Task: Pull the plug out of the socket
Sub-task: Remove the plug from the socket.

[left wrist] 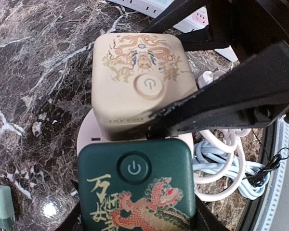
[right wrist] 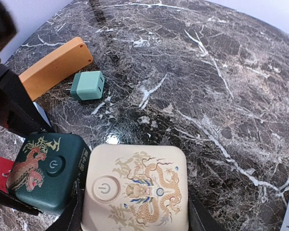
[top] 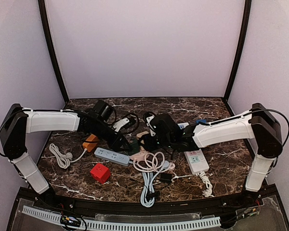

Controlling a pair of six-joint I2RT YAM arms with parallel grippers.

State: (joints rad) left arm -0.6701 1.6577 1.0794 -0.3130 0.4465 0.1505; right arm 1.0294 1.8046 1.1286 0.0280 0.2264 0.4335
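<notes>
The top external camera sits high behind the arm bases. It looks down and forward over the whole marble counter (top: 231, 168) toward the pale back wall, so everything appears small. The left wrist camera looks almost straight down from very close, with the green power cube (left wrist: 135, 192) at its lower edge and the cream power cube (left wrist: 139, 82) just beyond. The right wrist camera views the same pair from a different side, equally close, with the cream cube nearest. Both wrist views also share a mint-green charger (right wrist: 88, 85), cut off in the left wrist view's corner.
</notes>
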